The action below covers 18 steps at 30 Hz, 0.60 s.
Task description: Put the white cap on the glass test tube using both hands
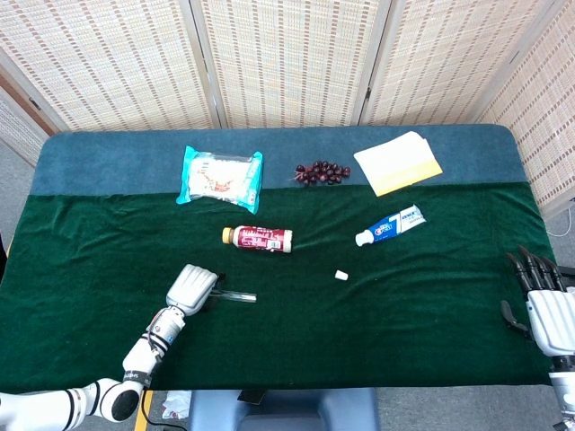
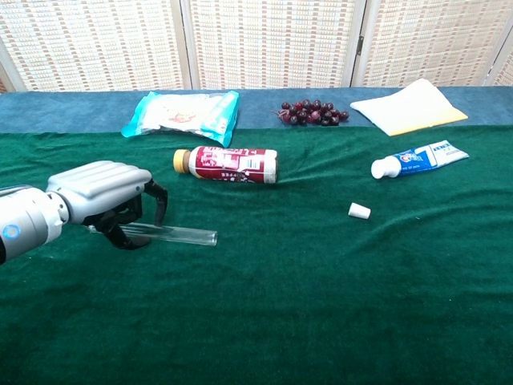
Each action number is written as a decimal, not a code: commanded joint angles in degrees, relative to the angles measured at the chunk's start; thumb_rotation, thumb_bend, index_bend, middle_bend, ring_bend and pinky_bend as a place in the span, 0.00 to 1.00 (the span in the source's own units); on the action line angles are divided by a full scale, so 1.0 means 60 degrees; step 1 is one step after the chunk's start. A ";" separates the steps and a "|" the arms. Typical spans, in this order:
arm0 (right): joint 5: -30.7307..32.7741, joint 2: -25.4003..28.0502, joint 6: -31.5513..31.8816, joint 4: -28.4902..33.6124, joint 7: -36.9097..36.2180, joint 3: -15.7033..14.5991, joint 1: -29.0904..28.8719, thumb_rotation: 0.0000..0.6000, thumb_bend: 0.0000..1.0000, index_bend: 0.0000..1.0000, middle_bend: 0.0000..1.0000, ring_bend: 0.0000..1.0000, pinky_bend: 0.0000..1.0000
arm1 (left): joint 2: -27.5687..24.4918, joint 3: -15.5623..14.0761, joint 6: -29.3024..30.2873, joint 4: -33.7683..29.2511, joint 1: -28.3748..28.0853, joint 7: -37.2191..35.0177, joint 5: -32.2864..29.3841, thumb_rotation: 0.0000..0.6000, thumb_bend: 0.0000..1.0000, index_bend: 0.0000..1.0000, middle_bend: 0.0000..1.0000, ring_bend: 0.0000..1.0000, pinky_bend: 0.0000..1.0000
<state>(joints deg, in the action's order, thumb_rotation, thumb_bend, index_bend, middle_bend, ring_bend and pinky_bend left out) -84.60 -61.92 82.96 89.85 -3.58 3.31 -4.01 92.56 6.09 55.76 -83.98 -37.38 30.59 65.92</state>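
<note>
The glass test tube [image 2: 180, 235] lies level on the green cloth at the front left, its open end pointing right; in the head view the test tube [image 1: 239, 295] shows just right of my hand. My left hand [image 2: 104, 196] covers the tube's left end, fingers arched over its far side and thumb on its near side, holding it. The white cap [image 2: 358, 211] lies on its side on the cloth well to the right, also seen as the cap [image 1: 341, 275] from the head. My right hand [image 1: 544, 305] hangs at the table's right edge, fingers straight and apart, holding nothing.
A maroon drink bottle [image 2: 227, 164] lies behind the tube. A toothpaste tube [image 2: 418, 158] lies behind the cap. Along the back are a snack packet [image 2: 183, 113], grapes [image 2: 313, 111] and a yellow folded cloth [image 2: 408, 107].
</note>
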 commanded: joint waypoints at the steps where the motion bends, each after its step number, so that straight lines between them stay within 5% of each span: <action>1: 0.0003 0.0002 -0.0003 0.0002 -0.0006 -0.0004 0.0005 1.00 0.51 0.00 0.00 0.00 0.00 | 0.0012 -0.0022 0.0008 0.0020 -0.0014 0.0003 -0.0014 1.00 0.39 0.54 1.00 1.00 0.88; 18: -0.0135 0.0056 0.0090 0.0127 0.0015 -0.0001 0.0008 1.00 0.51 0.00 0.01 0.04 0.00 | -0.0414 -0.0116 0.0457 -0.0236 0.0212 -0.1070 0.0492 1.00 0.50 0.62 1.00 1.00 0.89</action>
<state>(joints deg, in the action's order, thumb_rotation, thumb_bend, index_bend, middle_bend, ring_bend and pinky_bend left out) -85.35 -61.62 83.53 90.55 -3.56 3.31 -3.92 90.91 5.39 57.77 -84.79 -36.64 25.61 68.07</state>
